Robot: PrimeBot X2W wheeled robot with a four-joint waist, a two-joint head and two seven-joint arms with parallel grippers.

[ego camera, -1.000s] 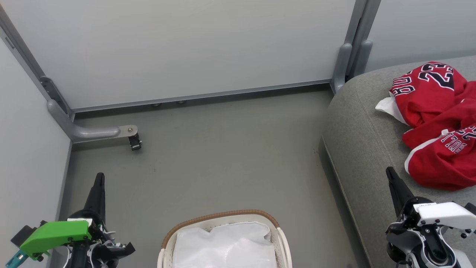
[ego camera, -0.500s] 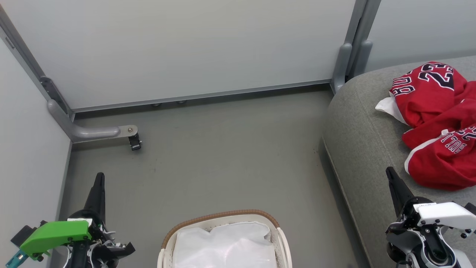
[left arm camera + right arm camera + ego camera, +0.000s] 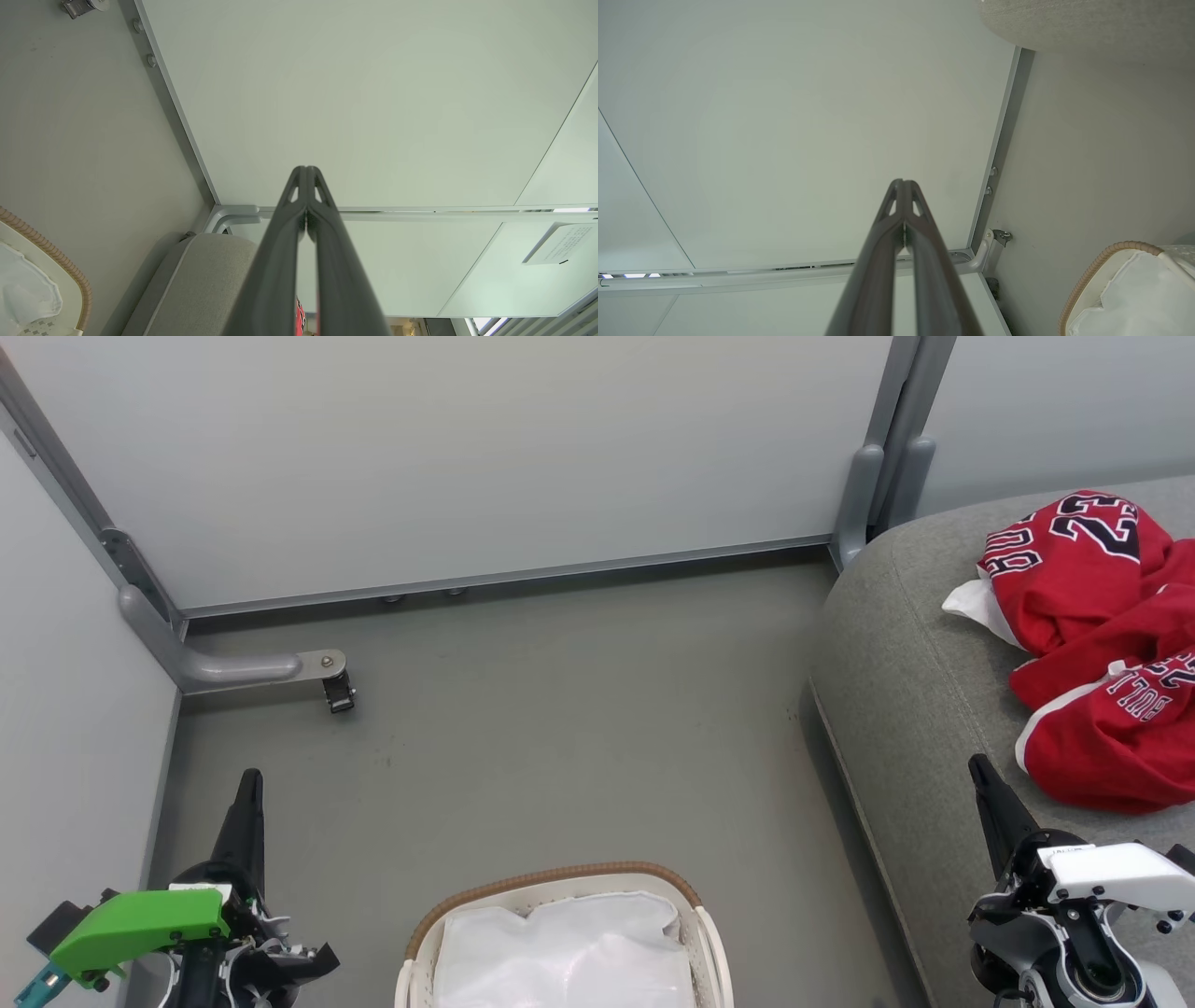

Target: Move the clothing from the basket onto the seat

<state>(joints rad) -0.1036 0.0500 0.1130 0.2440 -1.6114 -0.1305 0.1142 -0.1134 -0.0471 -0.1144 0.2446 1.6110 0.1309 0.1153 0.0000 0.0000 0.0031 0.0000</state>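
Note:
Red jerseys, the clothing, lie crumpled on the grey seat at the right of the head view. On the floor at the bottom centre stands the basket, and inside it only its white liner shows. My left gripper is shut at the lower left, holding nothing. At the lower right, my right gripper is shut and empty, just short of the jerseys. In the left wrist view the left gripper has its fingers pressed together. The right gripper looks the same in its own view.
Pale partition walls enclose the grey floor behind and at the left. A metal foot with a castor sticks out from the left wall. A grey post stands at the sofa's far corner.

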